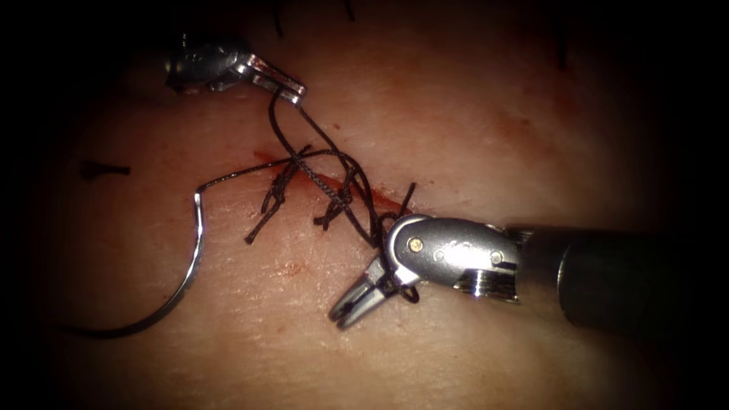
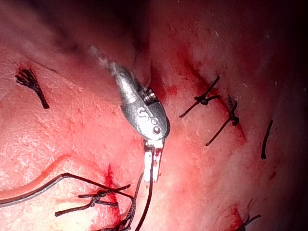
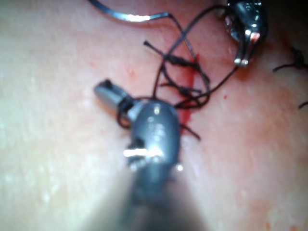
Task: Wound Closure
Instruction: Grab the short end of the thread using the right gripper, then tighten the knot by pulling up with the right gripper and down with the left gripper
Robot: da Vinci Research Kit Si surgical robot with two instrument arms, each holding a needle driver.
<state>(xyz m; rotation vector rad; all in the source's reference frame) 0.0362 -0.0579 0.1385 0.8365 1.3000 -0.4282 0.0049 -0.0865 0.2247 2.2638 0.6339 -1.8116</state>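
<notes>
While the needle (image 1: 194, 258) lies free on the tissue (image 1: 471, 129) left of the cut (image 1: 326, 182), the left tool (image 1: 292, 87) pinches the thread (image 1: 319, 140) above the cut; the right tool (image 1: 348, 310), thread looped around it, sits below, jaws slightly parted, holding nothing.

Glossy metal needle (image 1: 194, 250); matt braided thread (image 1: 334, 156); moist tissue (image 1: 471, 137)

Curved needle (image 1: 194, 258) lies free on tissue (image 1: 471, 137) left of the cut (image 1: 334, 184), thread (image 1: 319, 148) trailing.
</notes>
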